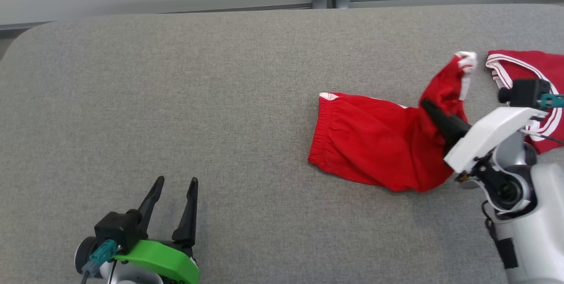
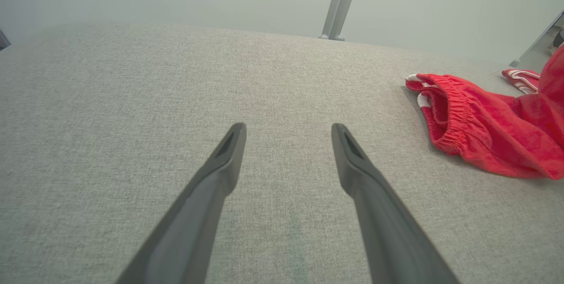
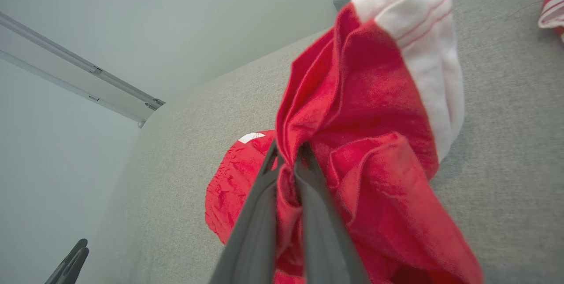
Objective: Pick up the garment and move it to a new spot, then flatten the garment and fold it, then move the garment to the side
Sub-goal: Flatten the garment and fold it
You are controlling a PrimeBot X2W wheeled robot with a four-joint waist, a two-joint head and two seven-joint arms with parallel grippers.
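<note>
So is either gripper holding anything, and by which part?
The right gripper is shut on the red shorts, pinching bunched fabric partway along one leg. The left gripper is open and empty.

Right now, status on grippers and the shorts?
Right gripper shut on red shorts, one end lifted. Left gripper open, holding nothing. Second red garment far right, apart.

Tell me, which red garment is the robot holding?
The red shorts with the elastic waistband, pinched by the right gripper; the striped garment lies apart.

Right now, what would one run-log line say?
right fingers: shut on red shorts, leg lifted | left fingers: open, above grey surface | waistband: resting on surface
</note>
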